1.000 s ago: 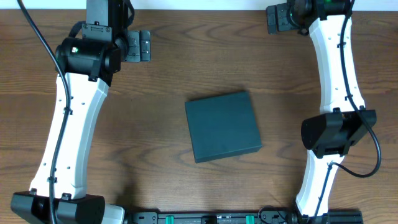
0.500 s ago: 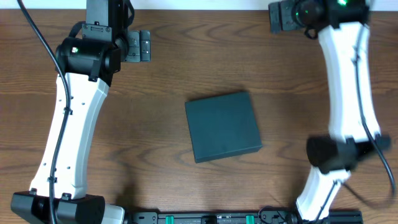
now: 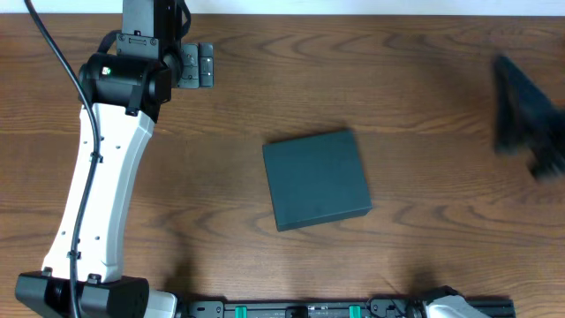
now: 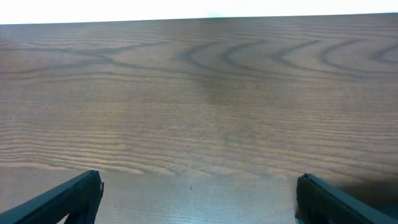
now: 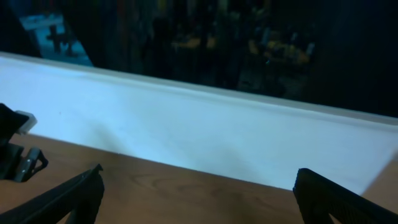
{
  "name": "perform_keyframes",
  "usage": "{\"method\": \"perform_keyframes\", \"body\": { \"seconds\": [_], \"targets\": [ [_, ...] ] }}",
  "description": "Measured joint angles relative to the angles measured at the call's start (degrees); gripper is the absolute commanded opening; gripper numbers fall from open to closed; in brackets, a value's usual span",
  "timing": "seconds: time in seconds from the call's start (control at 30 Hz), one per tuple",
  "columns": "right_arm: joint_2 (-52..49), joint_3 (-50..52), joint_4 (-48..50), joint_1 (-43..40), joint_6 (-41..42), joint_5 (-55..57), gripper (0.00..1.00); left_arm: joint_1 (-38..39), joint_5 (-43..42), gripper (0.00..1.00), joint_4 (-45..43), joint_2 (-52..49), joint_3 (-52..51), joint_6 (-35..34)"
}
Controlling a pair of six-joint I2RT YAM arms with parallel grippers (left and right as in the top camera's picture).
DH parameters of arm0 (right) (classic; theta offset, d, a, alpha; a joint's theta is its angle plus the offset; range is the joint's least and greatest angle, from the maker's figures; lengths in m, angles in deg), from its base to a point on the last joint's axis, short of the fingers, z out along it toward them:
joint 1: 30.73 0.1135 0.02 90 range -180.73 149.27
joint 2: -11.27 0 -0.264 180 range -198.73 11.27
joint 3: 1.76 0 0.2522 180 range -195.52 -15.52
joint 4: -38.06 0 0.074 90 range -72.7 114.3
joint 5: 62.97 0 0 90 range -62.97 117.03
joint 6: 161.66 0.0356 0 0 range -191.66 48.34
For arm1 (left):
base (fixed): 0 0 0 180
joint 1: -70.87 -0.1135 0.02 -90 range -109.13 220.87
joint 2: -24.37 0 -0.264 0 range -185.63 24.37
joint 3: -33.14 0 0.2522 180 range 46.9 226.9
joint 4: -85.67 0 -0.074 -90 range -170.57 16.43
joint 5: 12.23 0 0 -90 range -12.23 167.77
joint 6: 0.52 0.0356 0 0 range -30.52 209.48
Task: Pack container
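Observation:
The container [image 3: 316,179] is a dark teal-green box lying shut, lid down, at the middle of the wooden table [image 3: 415,79]. My left gripper [image 3: 198,66] is at the far left of the table, well away from the box. In its wrist view the left gripper [image 4: 199,202] is open over bare wood. Overhead, the right arm [image 3: 528,117] is only a dark blur at the right edge. In the right wrist view my right gripper [image 5: 198,199] is open with nothing in it, facing the table's far edge and a white wall. Only the left wrist view shows a bit of the container, at the lower right corner.
The white left arm [image 3: 101,177] runs along the left side down to its base [image 3: 79,296]. A black rail with green clips [image 3: 291,309] lines the front edge. A small grey metal part [image 5: 18,155] shows at the left of the right wrist view.
The right arm has swung fast out to the right and now shows only as a blur at the edge. The left arm and the container have not moved.

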Motion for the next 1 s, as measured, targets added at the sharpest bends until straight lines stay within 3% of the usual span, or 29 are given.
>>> {"method": "perform_keyframes", "body": {
  "seconds": [0.13,0.23,0.73,1.0],
  "targets": [
    [6.1,5.2,1.1,-2.1,0.0,1.1,0.99,0.0,0.0,0.99,0.0,0.0,0.0,0.0],
    [12.3,14.8,6.3,-4.5,0.0,2.0,0.99,0.0,0.0,0.99,0.0,0.0,0.0,0.0],
    [47.4,89.9,59.3,-9.6,1.2,0.6,0.99,0.0,0.0,0.99,0.1,0.0,0.0,0.0],
    [58.6,113.6,71.0,-10.9,5.4,0.3,0.99,0.0,0.0,0.99,0.2,0.0,0.0,0.0]
  ]
}}
